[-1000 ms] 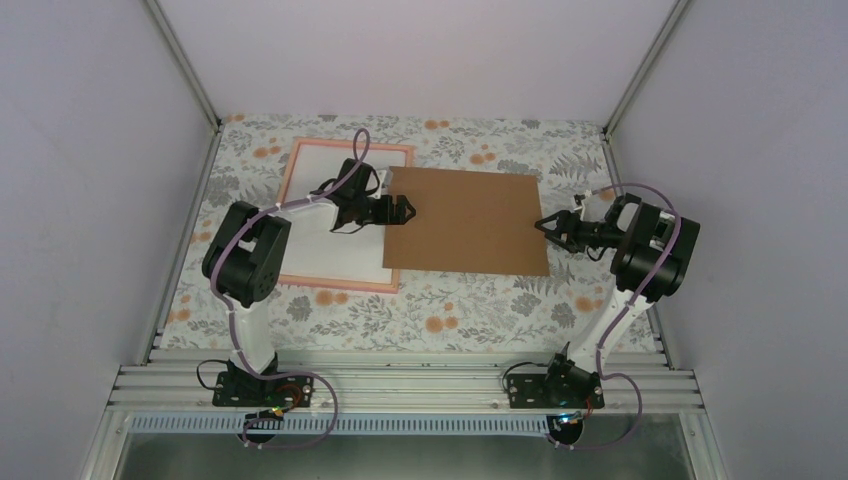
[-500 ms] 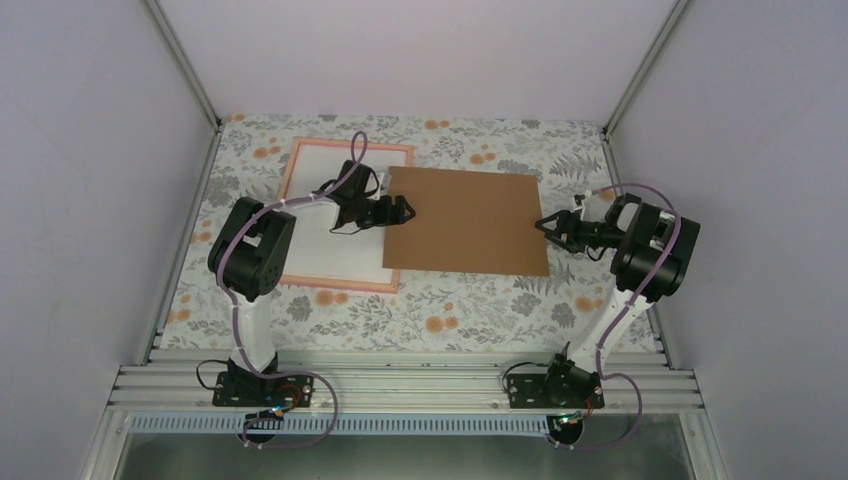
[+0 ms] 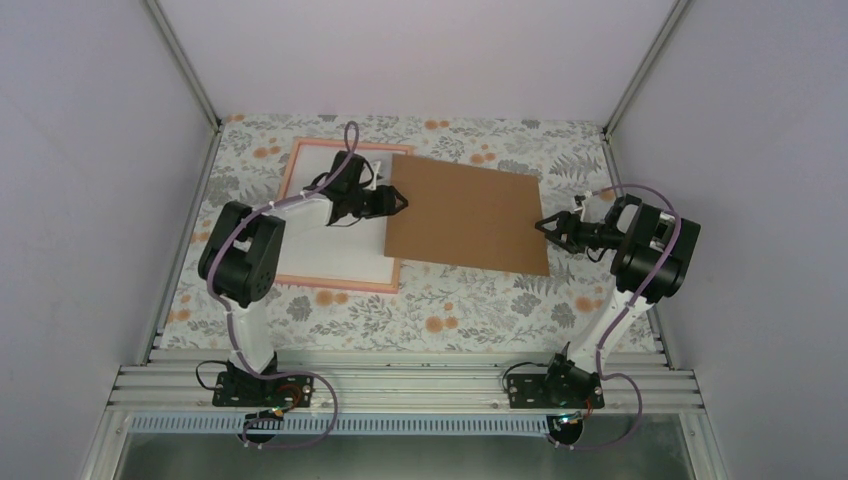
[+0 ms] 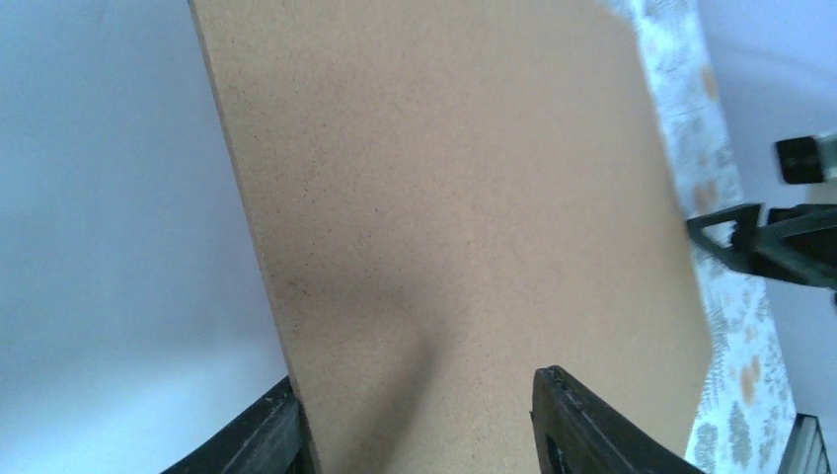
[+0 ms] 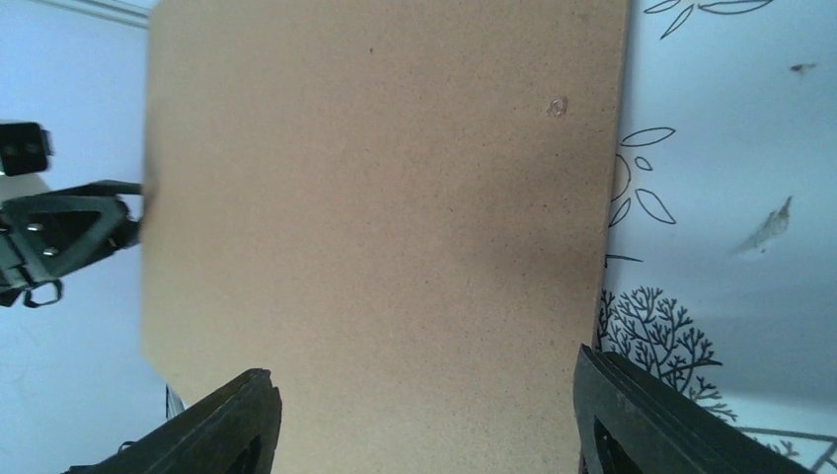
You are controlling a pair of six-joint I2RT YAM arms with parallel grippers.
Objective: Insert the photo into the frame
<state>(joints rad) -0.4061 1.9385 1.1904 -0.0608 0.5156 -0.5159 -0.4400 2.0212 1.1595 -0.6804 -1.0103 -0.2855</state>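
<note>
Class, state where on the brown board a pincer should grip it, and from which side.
Its left short edge, approached from the left: the brown board is a thin flat sheet, and that edge rests over the frame, likely leaving a gap for a lower finger.

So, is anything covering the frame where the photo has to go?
Yes. The brown backing board lies across the right side of the frame, with its left edge at the left gripper. The rest of the frame's middle shows plain white. The photo's printed side shows in no view.
</note>
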